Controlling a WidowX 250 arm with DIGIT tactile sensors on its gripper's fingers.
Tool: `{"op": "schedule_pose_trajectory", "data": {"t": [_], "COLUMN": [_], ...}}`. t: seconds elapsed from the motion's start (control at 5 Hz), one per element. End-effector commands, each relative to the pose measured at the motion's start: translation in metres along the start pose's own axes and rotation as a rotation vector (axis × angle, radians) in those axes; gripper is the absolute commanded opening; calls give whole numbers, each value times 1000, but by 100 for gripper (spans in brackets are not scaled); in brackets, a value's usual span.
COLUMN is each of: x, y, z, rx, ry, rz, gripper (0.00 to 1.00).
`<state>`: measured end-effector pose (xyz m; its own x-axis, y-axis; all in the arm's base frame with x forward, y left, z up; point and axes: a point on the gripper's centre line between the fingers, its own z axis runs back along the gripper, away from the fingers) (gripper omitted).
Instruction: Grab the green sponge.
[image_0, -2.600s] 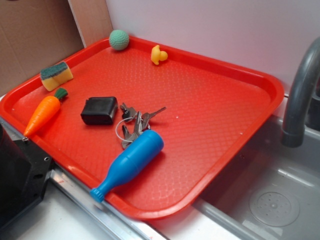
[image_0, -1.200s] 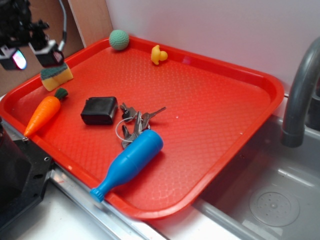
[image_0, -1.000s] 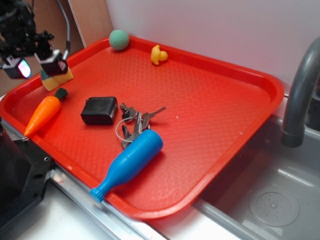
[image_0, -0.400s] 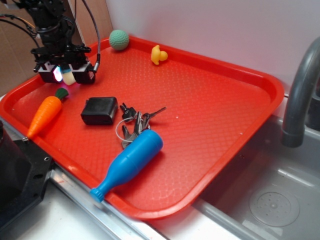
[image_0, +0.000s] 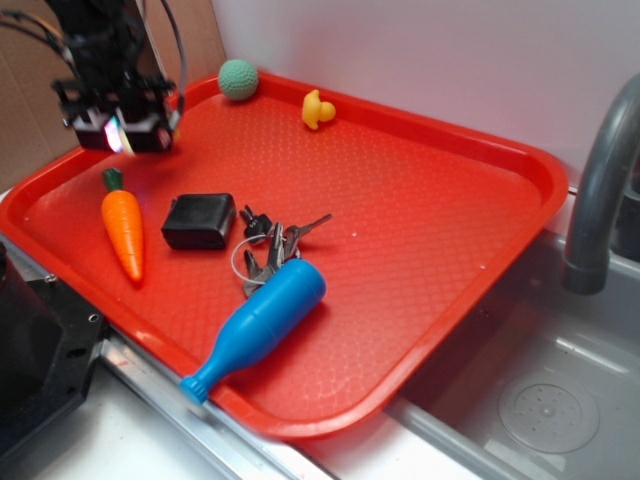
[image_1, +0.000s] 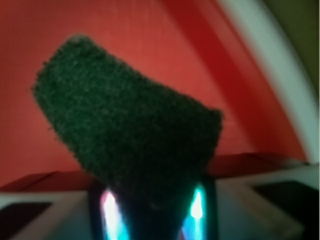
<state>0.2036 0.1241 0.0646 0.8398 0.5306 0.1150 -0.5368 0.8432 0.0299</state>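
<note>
In the wrist view the green sponge (image_1: 130, 120) fills the middle, its dark green scouring face toward the camera. It is pinched at its lower end between the two jaws of my gripper (image_1: 152, 200), and red tray shows behind it. In the exterior view my gripper (image_0: 122, 135) hangs over the tray's back left part, a little above the surface. The sponge is hidden behind the gripper body there.
On the red tray (image_0: 450, 250) lie an orange toy carrot (image_0: 124, 224), a black box (image_0: 198, 221), a bunch of keys (image_0: 270, 245) and a blue bottle (image_0: 258, 328). A light-green ball (image_0: 238, 79) and a yellow duck (image_0: 317, 109) sit at the back. A grey faucet (image_0: 600, 190) and a sink (image_0: 540, 400) are on the right.
My gripper came down from the upper left onto the sponge, closed on it and rose slightly. The sponge has left its spot by the rim. The carrot was knocked round and now points toward the front.
</note>
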Motion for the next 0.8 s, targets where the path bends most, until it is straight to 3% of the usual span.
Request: {"op": "schedule_pose_trajectory", "data": {"t": [0.0,0.2,0.4,0.6], "x": [-52,-67,-76,-73], "y": [-64,-90,-98,-80], "z": [114,149,160,168], "rx": [-91,-137,-174,-191], "ry": [-78,-77,-83,-121], "rz": [-280,-404,-421,-319], "gripper": [0,0,0,0]}}
